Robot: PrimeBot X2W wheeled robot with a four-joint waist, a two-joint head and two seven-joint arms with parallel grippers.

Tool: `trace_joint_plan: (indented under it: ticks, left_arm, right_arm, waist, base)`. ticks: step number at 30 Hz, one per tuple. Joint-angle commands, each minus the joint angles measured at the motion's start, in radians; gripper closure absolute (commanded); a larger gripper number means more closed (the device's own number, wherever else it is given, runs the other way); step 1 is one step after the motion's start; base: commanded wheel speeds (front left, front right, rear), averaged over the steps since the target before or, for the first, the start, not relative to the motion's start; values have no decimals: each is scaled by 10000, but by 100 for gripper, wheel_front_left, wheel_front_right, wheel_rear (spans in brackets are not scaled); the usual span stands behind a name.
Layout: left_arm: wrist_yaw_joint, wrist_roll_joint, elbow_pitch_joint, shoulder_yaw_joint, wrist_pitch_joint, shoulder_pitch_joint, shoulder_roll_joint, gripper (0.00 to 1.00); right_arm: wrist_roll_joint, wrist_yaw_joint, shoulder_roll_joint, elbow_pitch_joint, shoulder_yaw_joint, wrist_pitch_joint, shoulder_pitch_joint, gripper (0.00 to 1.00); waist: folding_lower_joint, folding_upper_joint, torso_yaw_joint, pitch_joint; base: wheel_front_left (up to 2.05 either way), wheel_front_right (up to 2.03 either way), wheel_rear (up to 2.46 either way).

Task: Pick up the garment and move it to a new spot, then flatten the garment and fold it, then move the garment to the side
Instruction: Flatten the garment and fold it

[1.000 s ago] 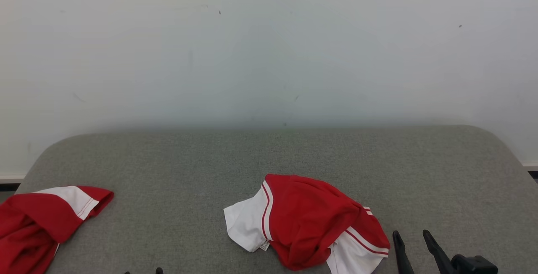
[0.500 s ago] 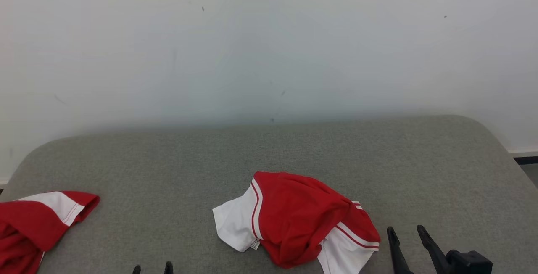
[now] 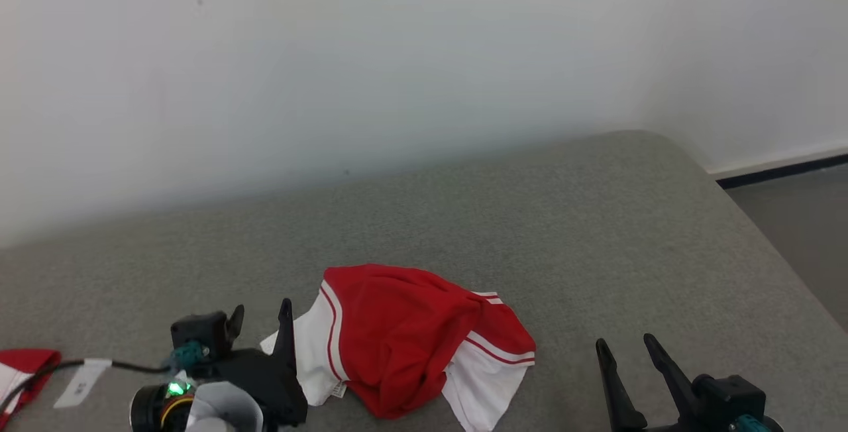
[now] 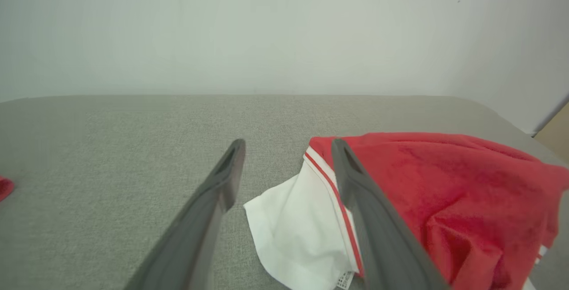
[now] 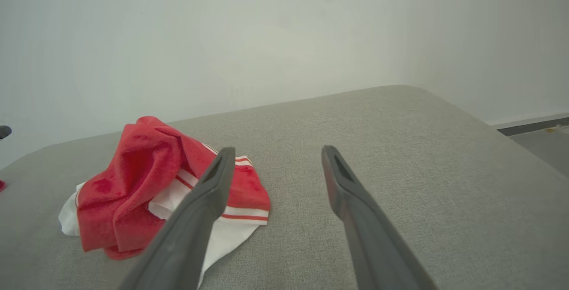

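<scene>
A crumpled red garment (image 3: 404,339) with white panels and striped trim lies in a heap on the grey padded surface (image 3: 530,220), toward its near edge. My left gripper (image 3: 262,313) is open just left of the heap, its right finger beside the white flap. In the left wrist view the garment (image 4: 422,183) lies right of the open gripper (image 4: 288,147), with the white flap low between the fingers. My right gripper (image 3: 625,344) is open, right of the heap and apart from it. In the right wrist view the garment (image 5: 146,183) sits left of the open gripper (image 5: 278,152).
A second red and white garment (image 3: 26,362) shows at the far left edge. A pale wall (image 3: 397,54) rises behind the surface. The surface's rounded right corner drops to a grey floor (image 3: 795,220). Bare grey fabric stretches behind and to the right of the heap.
The head camera has swung right, so the whole picture shifted left. My left gripper has come up into view, close beside the garment's white edge. The garment lies as before.
</scene>
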Motion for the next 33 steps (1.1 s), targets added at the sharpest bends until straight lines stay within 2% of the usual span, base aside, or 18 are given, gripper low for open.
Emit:
trace_joint_plan:
  ticks: [1,8,9,11,14,17,18,19,20,21,27,32,33]
  left_arm:
    - [112,-267,264,51,300,-457,-15,0]
    - [403,-2112,1318,-495,2467,-1924,-23,0]
    - [645,-2548,1537,-812,3110,-2181,-21,0]
    - [907,-2883,1664,-1086,3586,-2435,-9,0]
    - [1286,-3202,1837,-1487,4097,-2636,-12,0]
    - [1514,-3153,1882,-1755,3995,-2762,-15,0]
    - [1523,-3136,1935,-1867,4009,-2769,-14,14]
    - [1486,-3129,1981,-1984,4035,-2766,-15,57]
    - [1484,-3071,2010,-2055,3953,-2784,-15,84]
    - [1478,-3025,2076,-2140,3923,-2800,-14,100]
    - [1280,-3115,1958,-2390,3135,-3126,-19,100]
    - [1030,-3291,1162,-2648,1638,-4077,-18,100]
    - [1030,-3291,1162,-2648,1638,-4077,-18,100]
  right_arm:
    - [-44,-22,-47,-136,5,55,-108,0]
    - [1,-22,-90,-443,102,237,-188,0]
    - [66,-22,-79,-483,114,253,-188,0]
    - [102,-22,-68,-500,131,251,-190,0]
    - [101,-22,-62,-488,130,254,-190,0]
    - [164,-22,-41,-467,195,224,-273,0]
    - [184,-22,-36,-453,219,210,-288,0]
    - [186,-22,-33,-442,260,201,-313,0]
    - [191,-22,-29,-434,297,196,-338,0]
    - [189,-22,-31,-421,319,197,-357,0]
    - [234,-22,-22,-363,369,180,-409,0]
    - [240,-22,-14,-359,356,164,-412,0]
    - [240,-22,-14,-359,356,164,-412,0]
  waist:
    - [-1,-1,-1006,578]
    - [-1,-1,-1944,1076]
    - [-1,-1,-2080,1156]
    - [-1,-1,-2154,1199]
    - [-1,-1,-2195,1199]
    - [-1,-1,-2194,1164]
    - [-1,-1,-2188,1150]
    - [-1,-1,-2177,1130]
    - [-1,-1,-2165,1105]
    - [-1,-1,-2154,1074]
    - [-1,-1,-2130,918]
    - [-1,-1,-2065,880]
    - [-1,-1,-2065,880]
  base:
    - [0,0,0]
    - [0,0,0]
    - [0,0,0]
    - [0,0,0]
    - [0,0,0]
    - [0,0,0]
    - [0,0,0]
    - [0,0,0]
    - [0,0,0]
    - [0,0,0]
    - [0,0,0]
    - [0,0,0]
    - [0,0,0]
